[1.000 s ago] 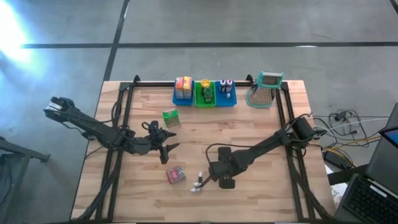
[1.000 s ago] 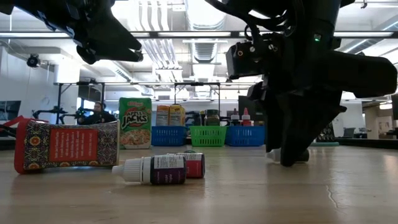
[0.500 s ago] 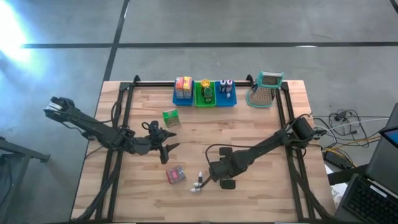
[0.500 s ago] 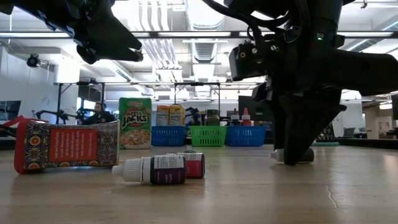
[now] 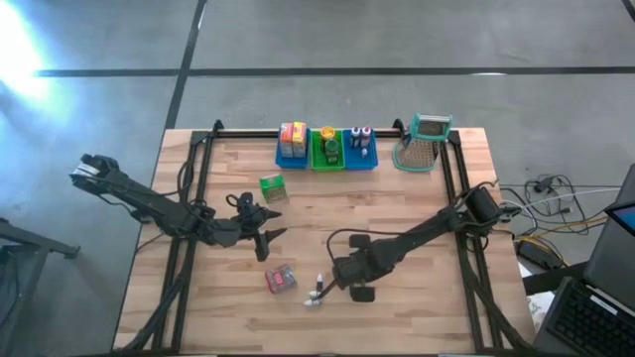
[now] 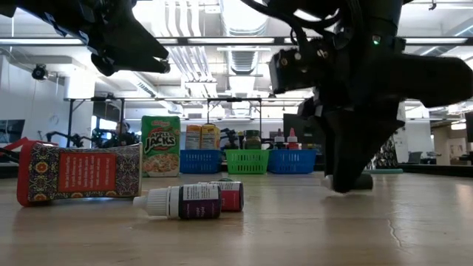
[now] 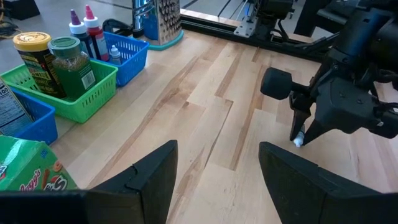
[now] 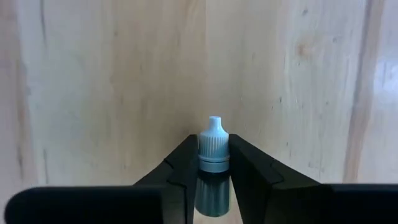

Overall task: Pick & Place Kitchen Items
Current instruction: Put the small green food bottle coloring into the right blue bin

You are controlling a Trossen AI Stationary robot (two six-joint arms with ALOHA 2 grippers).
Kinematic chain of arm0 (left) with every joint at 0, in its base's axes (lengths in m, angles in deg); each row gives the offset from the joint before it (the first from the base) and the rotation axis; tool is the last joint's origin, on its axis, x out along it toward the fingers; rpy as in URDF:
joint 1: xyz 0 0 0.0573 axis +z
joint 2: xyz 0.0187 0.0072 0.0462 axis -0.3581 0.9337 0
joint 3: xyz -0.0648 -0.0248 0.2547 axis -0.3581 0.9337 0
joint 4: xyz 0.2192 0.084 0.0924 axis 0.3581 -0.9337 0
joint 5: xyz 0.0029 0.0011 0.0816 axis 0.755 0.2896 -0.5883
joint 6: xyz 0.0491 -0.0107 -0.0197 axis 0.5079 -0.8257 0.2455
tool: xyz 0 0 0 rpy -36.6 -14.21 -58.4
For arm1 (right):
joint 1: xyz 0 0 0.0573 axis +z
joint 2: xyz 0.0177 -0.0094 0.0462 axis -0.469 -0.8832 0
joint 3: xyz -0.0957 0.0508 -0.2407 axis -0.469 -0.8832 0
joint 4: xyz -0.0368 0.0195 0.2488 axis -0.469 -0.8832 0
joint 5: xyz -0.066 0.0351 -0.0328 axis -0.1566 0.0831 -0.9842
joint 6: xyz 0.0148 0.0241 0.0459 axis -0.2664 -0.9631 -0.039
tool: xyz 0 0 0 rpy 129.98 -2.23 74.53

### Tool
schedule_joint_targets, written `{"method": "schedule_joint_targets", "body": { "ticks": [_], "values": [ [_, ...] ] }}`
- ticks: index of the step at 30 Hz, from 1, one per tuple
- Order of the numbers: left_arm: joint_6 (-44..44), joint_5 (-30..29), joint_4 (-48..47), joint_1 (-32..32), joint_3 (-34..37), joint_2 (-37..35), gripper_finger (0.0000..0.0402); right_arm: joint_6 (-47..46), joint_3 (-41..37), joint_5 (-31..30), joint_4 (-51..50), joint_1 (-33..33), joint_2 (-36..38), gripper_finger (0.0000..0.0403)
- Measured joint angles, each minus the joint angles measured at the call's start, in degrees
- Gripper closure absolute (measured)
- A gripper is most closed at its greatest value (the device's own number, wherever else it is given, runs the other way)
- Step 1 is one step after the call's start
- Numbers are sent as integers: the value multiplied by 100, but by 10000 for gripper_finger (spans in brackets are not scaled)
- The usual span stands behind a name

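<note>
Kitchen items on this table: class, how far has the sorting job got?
Done: boxes, jars and bottles sit in the bins. In hand: the right gripper has its jaws closed on a small white-capped bottle on the table. Left: the green box, the red packet, the purple bottle and the red-labelled bottle beside it.

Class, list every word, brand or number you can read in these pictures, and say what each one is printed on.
"JACKS": on the green cereal box, low view; the line above it is too small to read.
Red packet: white print, blurred.
Purple bottle: label text too small.
Jars in the green bin: labels unreadable.
Blue box in the left wrist view: print too blurred.
</note>
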Motion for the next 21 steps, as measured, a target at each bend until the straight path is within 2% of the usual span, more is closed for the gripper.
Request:
{"method": "schedule_joint_targets", "body": {
  "ticks": [5, 12, 21],
  "values": [
    [153, -30, 3, 0, 0, 0, 170, 0, 156, 3, -16, 0, 99, 331],
    [557, -388, 248, 0, -2, 4, 170, -10, 250, -81, 179, 31, 576, 346],
    [976, -411, 1082, 0, 165, 7, 170, -20, 236, -730, 553, 149, 1409, 340]
  ]
}}
